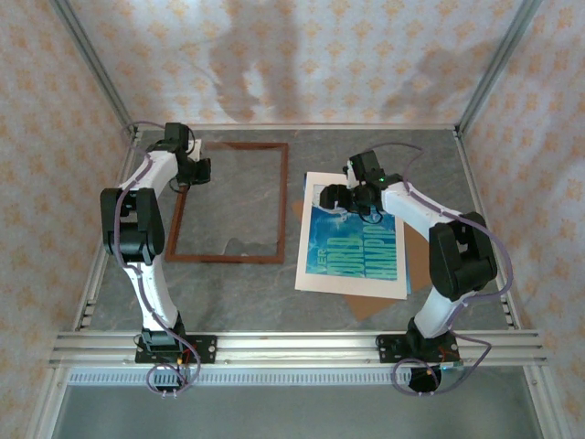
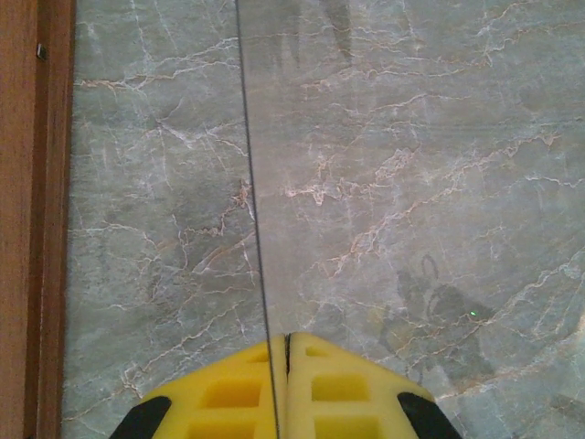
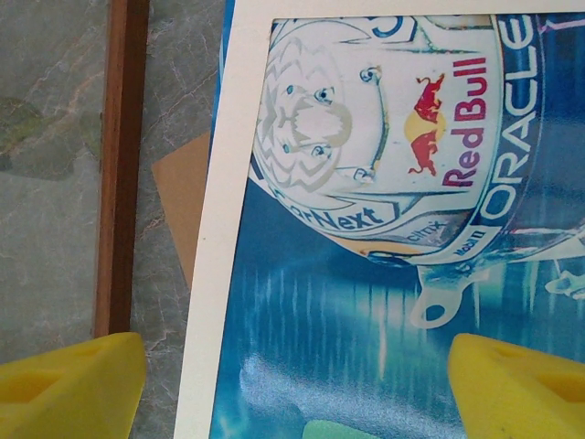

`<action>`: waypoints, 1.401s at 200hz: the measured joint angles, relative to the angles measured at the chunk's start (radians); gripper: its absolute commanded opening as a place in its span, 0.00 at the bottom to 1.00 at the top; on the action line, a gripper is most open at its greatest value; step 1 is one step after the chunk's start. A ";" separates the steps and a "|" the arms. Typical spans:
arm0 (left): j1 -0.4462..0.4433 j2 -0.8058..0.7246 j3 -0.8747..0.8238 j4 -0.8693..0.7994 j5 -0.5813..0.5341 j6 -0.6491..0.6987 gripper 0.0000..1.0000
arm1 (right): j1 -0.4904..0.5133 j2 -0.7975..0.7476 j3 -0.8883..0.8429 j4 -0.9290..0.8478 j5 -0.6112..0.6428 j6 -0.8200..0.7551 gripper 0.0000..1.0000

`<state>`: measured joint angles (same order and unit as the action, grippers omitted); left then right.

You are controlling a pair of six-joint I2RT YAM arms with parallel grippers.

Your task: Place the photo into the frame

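frame [image 3: 119,165] smooth reddish-brown wood, photo [image 3: 366,320] glossy print, mat [image 3: 215,274] cream matt card, backing board [image 3: 180,197] plain brown matt cardboard, clear pane [image 2: 411,137] glossy and reflective, tabletop [image 2: 155,229] smooth grey marble-look, right gripper's fingers [image 3: 73,375] matt yellow plastic.

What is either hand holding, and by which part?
Right hand open over the photo, holding nothing. Left hand shut at edge of clear pane; grip cannot be told.

- Photo [image 3: 366,302], between the right jaws: blue-teal, white helmet, red and navy lettering.
- Mat [image 3: 219,229]: cream.
- Frame [image 3: 121,165], just ahead of 1 jaw: reddish-brown.
- Board [image 3: 183,201]: plain brown.
- Table [image 2: 411,183]: grey marble, pale veins.
- 2 right fingers [image 3: 73,384]: yellow.
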<state>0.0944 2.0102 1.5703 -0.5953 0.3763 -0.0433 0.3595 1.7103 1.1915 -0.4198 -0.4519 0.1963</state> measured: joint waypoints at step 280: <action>0.011 0.000 -0.001 -0.001 -0.009 -0.001 0.00 | 0.000 0.000 0.000 0.000 0.000 0.000 0.86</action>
<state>0.1059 2.0102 1.5692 -0.5961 0.3676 -0.0444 0.3595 1.7103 1.1915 -0.4198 -0.4519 0.1963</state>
